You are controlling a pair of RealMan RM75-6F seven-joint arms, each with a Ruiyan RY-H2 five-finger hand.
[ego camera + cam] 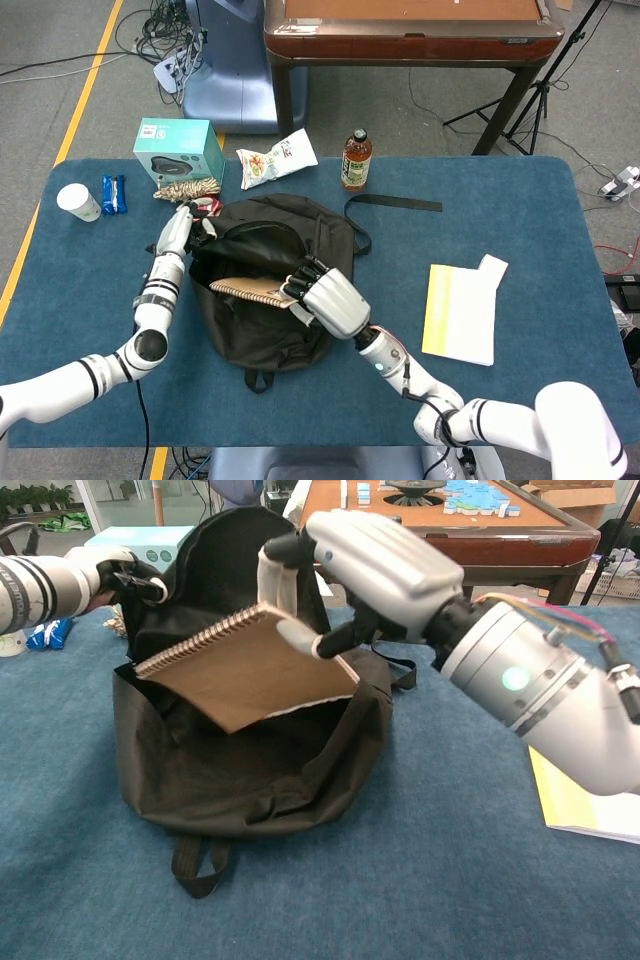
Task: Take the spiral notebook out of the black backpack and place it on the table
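Note:
The black backpack (270, 310) (250, 770) lies open on the blue table. My right hand (328, 296) (355, 570) grips the brown spiral notebook (248, 289) (245, 670) by one corner and holds it lifted above the bag's opening, tilted, spiral edge on the upper left. My left hand (180, 228) (115, 572) holds the backpack's upper rim at the far left, keeping the mouth open.
A yellow-and-white booklet (460, 312) (580, 800) lies to the right. Behind the bag stand a tea bottle (355, 160) (388, 572), a snack packet (275, 157), a teal box (180, 150), a white cup (78, 201) and a blue wrapper (114, 193).

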